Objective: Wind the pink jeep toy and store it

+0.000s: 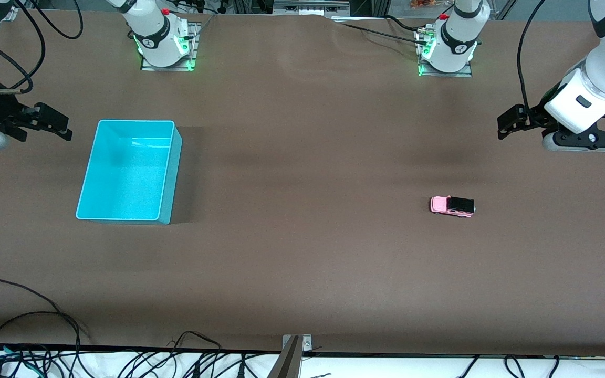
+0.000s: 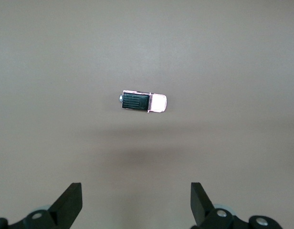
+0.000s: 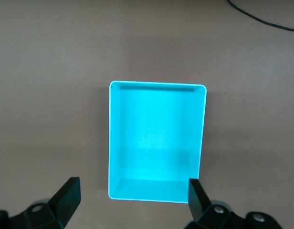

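Note:
The pink jeep toy (image 1: 452, 206) stands on the brown table toward the left arm's end, its black roof and rear pointing at that end. It also shows in the left wrist view (image 2: 143, 101). My left gripper (image 1: 508, 123) hovers open and empty above the table, apart from the jeep; in its wrist view (image 2: 136, 200) the jaws stand wide. The empty teal bin (image 1: 126, 178) sits toward the right arm's end. My right gripper (image 1: 58, 126) hovers open and empty beside the bin, which sits in the middle of its wrist view (image 3: 156, 188).
The arm bases (image 1: 165, 42) (image 1: 447, 50) stand at the table's edge farthest from the front camera. Loose black cables (image 1: 29, 325) and a metal bracket (image 1: 294, 349) lie along the nearest edge. Bare brown table stretches between bin and jeep.

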